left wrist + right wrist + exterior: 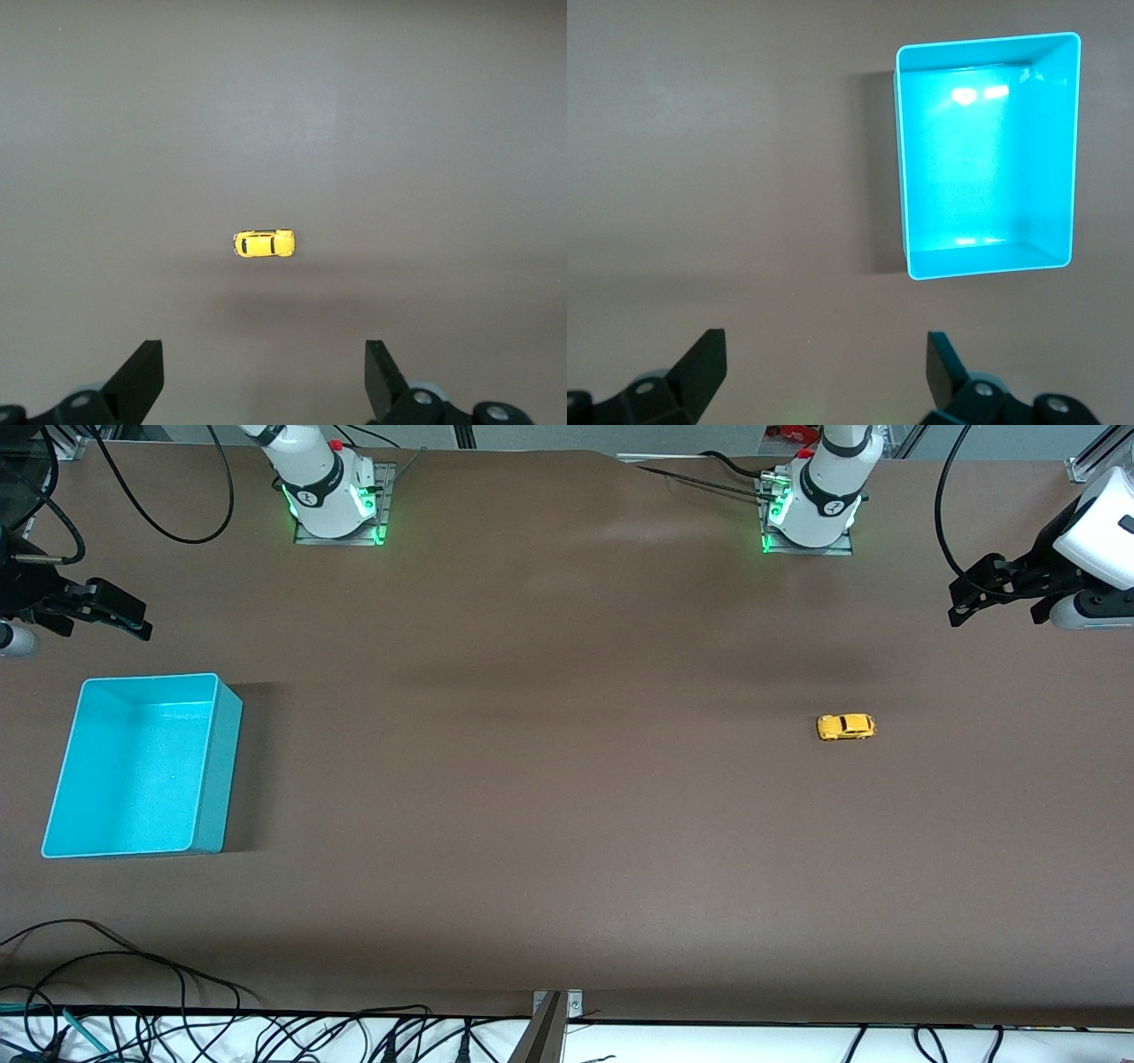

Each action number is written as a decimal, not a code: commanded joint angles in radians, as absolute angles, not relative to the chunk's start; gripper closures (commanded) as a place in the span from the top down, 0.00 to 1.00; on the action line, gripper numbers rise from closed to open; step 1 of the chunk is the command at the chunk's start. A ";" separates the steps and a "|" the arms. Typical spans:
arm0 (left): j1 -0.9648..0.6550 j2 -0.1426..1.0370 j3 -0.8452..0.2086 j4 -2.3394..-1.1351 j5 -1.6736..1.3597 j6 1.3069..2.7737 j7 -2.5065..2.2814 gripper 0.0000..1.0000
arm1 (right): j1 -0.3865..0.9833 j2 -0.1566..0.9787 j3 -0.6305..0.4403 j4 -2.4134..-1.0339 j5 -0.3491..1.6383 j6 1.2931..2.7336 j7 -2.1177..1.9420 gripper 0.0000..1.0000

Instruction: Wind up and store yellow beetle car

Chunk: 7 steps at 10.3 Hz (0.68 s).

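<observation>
The yellow beetle car (846,727) stands on its wheels on the brown table toward the left arm's end, alone on bare tabletop. The left wrist view looks straight down on the yellow beetle car (263,243). My left gripper (997,613) hangs high over that end of the table, off to the side of the car, open and empty; its fingertips (146,363) frame bare table. My right gripper (104,631) hovers open and empty over the right arm's end, beside the turquoise bin (229,766). The bin (983,261) is empty.
Both arm bases (332,491) (815,505) stand along the table's edge farthest from the front camera. Loose black cables (133,992) trail along the near edge, and a metal bracket (554,1010) sits at its middle. Wide bare tabletop separates bin and car.
</observation>
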State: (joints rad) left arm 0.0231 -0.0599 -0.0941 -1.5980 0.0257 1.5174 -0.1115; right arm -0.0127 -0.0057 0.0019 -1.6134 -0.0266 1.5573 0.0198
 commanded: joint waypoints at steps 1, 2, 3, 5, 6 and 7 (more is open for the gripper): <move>0.015 -0.055 -0.095 -1.595 0.005 1.529 -0.090 1.00 | -0.021 0.003 0.005 -1.592 -0.006 1.552 0.017 1.00; 0.021 -0.049 -0.095 -1.607 0.006 1.532 -0.091 1.00 | -0.021 0.003 0.006 -1.592 -0.006 1.552 0.017 1.00; 0.029 -0.048 -0.095 -1.612 0.002 1.551 -0.089 1.00 | -0.021 0.003 0.005 -1.592 -0.006 1.552 0.017 1.00; 0.028 -0.038 -0.094 -1.621 0.015 1.560 -0.091 1.00 | -0.021 0.003 0.005 -1.592 -0.006 1.552 0.017 1.00; 0.028 -0.046 -0.094 -1.631 0.015 1.560 -0.091 1.00 | -0.021 0.003 0.005 -1.592 -0.006 1.552 0.017 1.00; 0.026 -0.048 -0.094 -1.632 0.015 1.559 -0.091 1.00 | -0.021 0.003 0.005 -1.592 -0.006 1.552 0.017 1.00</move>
State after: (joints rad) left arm 0.0228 -0.0324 -0.0937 -1.6196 0.0244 1.5485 -0.1107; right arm -0.0127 -0.0057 0.0019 -1.6134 -0.0266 1.5573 0.0197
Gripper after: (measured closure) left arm 0.000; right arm 0.000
